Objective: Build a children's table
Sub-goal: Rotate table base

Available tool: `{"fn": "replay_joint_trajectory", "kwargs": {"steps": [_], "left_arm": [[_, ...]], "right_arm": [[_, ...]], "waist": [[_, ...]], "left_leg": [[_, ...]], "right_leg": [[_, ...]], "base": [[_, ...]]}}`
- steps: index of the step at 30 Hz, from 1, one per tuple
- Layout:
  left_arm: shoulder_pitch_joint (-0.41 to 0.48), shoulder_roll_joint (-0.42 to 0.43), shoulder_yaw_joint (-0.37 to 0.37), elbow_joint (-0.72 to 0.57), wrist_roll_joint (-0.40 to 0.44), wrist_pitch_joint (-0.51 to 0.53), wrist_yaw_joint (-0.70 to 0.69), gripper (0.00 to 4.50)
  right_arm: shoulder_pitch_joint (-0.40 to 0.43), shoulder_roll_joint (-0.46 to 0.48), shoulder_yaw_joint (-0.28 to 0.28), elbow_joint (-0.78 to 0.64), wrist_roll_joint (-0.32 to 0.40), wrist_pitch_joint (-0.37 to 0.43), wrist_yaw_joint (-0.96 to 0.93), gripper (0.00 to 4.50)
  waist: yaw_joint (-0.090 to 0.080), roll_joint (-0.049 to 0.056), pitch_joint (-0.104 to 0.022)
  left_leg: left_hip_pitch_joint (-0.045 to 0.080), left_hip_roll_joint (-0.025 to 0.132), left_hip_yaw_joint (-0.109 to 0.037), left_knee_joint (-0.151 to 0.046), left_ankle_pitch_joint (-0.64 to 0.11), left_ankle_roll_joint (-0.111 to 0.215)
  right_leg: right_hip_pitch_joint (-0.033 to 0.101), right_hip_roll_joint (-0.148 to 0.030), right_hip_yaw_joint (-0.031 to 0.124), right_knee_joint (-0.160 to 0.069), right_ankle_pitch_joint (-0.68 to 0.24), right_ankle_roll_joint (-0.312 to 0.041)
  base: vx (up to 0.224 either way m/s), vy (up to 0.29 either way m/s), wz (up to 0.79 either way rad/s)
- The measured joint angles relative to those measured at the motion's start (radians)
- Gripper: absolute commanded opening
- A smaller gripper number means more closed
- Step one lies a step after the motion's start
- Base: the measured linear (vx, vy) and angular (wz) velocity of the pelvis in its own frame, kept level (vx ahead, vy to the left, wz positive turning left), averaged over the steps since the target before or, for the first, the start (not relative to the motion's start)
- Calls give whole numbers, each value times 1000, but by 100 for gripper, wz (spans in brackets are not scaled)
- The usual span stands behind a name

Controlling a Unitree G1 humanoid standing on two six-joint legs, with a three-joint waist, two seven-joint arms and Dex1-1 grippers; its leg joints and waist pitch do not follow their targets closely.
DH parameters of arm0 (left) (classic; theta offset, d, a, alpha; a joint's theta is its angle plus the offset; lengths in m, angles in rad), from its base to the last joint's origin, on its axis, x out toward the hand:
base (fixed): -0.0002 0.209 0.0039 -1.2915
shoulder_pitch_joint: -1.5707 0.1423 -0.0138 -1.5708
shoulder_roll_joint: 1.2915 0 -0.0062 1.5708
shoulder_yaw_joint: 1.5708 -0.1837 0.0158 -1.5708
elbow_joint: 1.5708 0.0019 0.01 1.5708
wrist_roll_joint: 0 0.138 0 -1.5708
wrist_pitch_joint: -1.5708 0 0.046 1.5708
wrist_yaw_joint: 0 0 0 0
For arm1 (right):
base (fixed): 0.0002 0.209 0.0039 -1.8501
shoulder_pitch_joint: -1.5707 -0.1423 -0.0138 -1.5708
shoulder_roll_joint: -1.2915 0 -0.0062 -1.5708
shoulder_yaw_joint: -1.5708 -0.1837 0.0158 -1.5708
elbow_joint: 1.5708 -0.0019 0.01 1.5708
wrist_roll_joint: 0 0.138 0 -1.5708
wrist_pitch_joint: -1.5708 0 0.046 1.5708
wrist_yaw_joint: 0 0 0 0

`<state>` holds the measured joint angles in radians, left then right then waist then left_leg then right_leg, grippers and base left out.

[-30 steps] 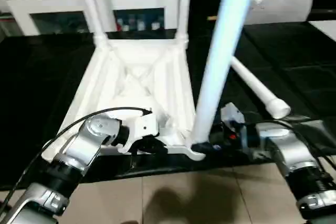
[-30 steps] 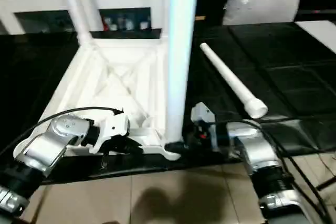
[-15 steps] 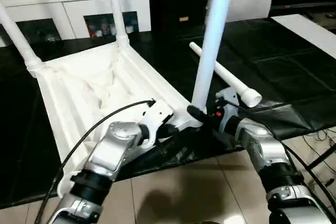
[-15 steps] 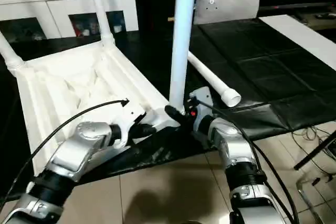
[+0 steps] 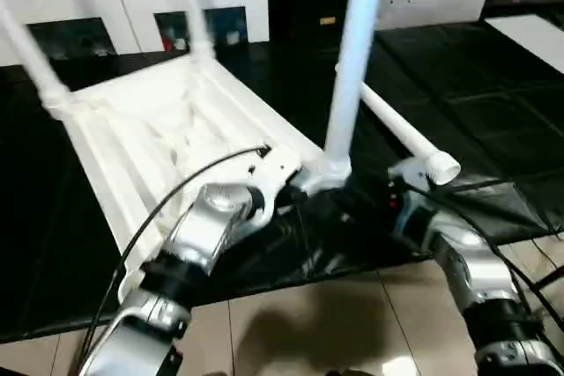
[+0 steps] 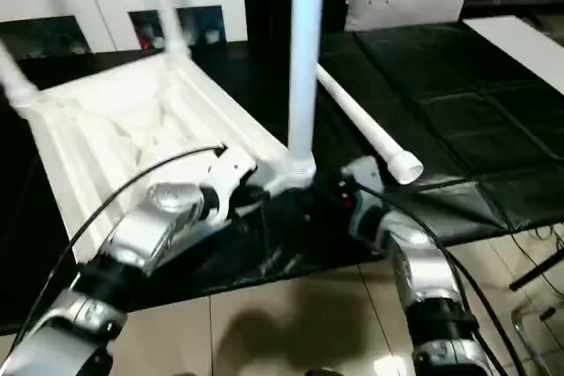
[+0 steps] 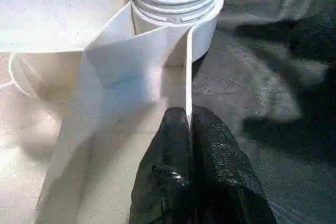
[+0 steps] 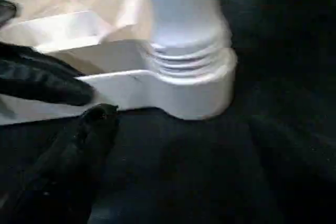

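A: From the head view, why is the tabletop (image 5: 167,129) lying ribs-up on the black mat (image 5: 493,112)?
B: So the corner sockets face up and can take the legs. Three legs stand in them, the near leg (image 5: 348,68) right between the arms. The fourth leg (image 5: 401,134) lies loose on the mat just behind it, probably waiting for the near-left corner.

A: And the left wrist view?
B: The left gripper (image 7: 188,129) is pinched shut on the thin rim (image 7: 188,66) of the tabletop, next to the socket (image 7: 178,9). I'd say it steadies the top while the leg is seated.

A: The right wrist view?
B: The seated leg's threaded end sits in the socket (image 8: 194,87). One finger (image 8: 86,129) of the right gripper (image 6: 339,200) lies low on the mat, apart from the socket. The jaws stand wide and hold nothing. The dark shape at the rim is the left gripper.

A: So that leg looks done?
B: Seemingly; the loose one seems next.
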<state>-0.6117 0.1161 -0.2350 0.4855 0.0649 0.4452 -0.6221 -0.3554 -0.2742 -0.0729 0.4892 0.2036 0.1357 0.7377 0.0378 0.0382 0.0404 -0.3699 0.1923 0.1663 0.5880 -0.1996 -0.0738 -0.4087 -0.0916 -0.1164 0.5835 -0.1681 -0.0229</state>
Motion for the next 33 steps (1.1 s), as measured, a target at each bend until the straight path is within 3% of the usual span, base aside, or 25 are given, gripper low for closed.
{"fn": "replay_joint_trajectory", "kwargs": {"steps": [3,6,9,13,20,24,29,33], "left_arm": [[-10,-10,24,25,-11,-10,2,43],[-15,-21,48,5,-42,-31,4,74],[-15,-20,59,-22,-50,-42,10,81],[20,8,65,-100,-52,-49,18,81],[171,211,127,-349,-30,86,6,81],[202,295,168,-424,-9,144,-12,43],[249,429,190,-502,22,212,-43,11],[280,493,193,-567,25,269,-64,4]], "right_arm": [[6,-1,2,-28,2,-10,7,450],[21,16,13,-48,3,-10,13,450],[26,31,37,-50,-1,-8,11,450],[32,64,70,-58,-4,-8,4,450],[13,83,114,-54,-21,-8,14,450],[-15,70,121,-41,-24,-14,34,450],[-131,64,112,50,-33,-55,8,450],[-201,50,69,157,-62,-98,-104,450]], "waist": [[1,0,0],[14,1,0],[23,1,0],[23,0,0],[22,1,1],[26,0,1],[18,-2,2],[25,-2,2]], "left_leg": [[0,0,1,0,0,0],[0,0,0,1,0,0],[1,0,0,2,0,0],[1,1,0,2,0,0],[3,1,1,4,0,-1],[5,0,1,5,0,-2],[4,0,2,7,-1,-3],[6,0,2,7,-1,-3]], "right_leg": [[0,0,0,0,0,0],[0,0,0,1,0,0],[1,0,0,1,0,-1],[1,0,1,2,1,-1],[0,0,2,6,0,0],[1,0,5,8,0,0],[1,0,7,12,0,0],[1,0,7,12,0,0]], "base": [[0,0,0],[0,0,0],[0,0,0],[0,0,0],[0,0,0],[0,0,0],[0,0,0],[0,0,0]]}}
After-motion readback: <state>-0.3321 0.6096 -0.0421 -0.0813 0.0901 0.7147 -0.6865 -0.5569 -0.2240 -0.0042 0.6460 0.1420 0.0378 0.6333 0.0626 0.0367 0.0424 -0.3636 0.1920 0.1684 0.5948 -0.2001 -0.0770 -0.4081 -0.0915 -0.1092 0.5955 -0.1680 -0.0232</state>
